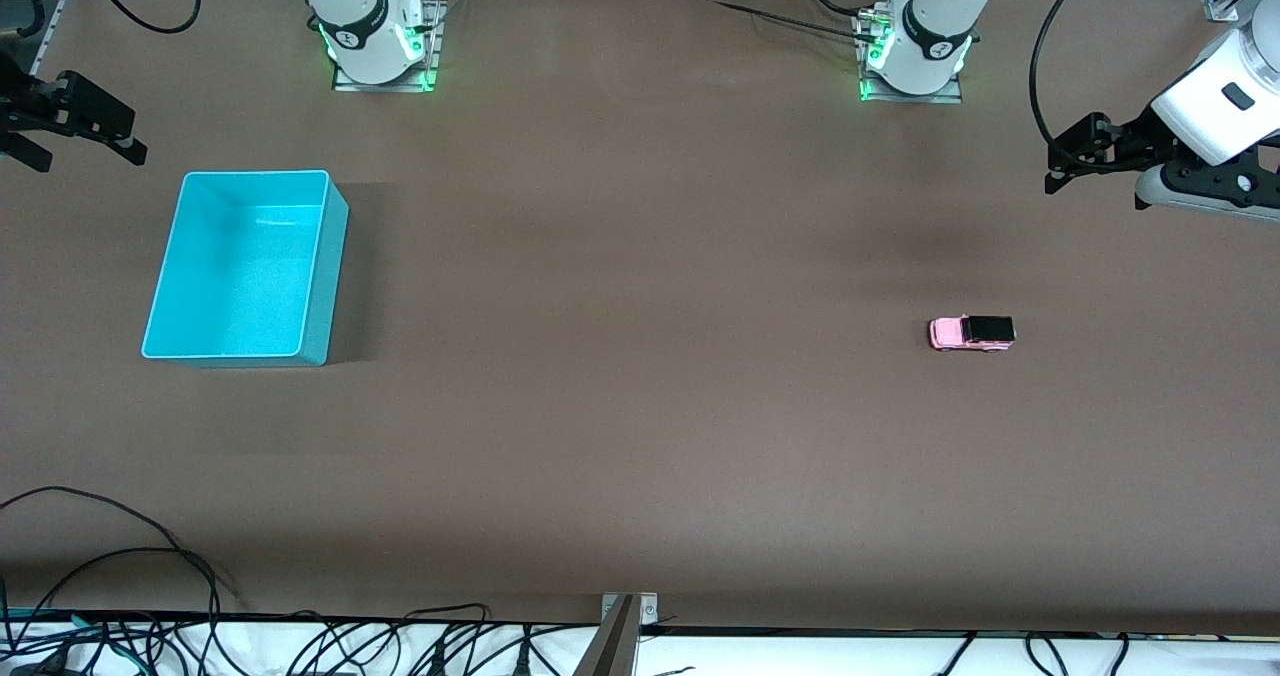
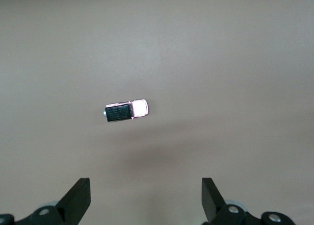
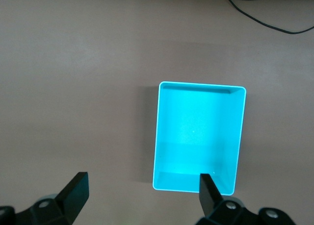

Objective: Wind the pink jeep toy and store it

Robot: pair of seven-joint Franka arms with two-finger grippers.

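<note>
The right pincer (image 1: 75, 131) is partly cut off at the front view's edge.

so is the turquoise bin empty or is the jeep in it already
Empty: the turquoise bin shows only its bare floor; the pink jeep toy sits on the table.

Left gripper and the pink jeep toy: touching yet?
Apart. The left wrist view shows bare table between the open left gripper and the pink jeep toy.

Bare table (image 1: 640, 406) surrounds the pink jeep toy (image 1: 972, 333) everywhere.
</note>
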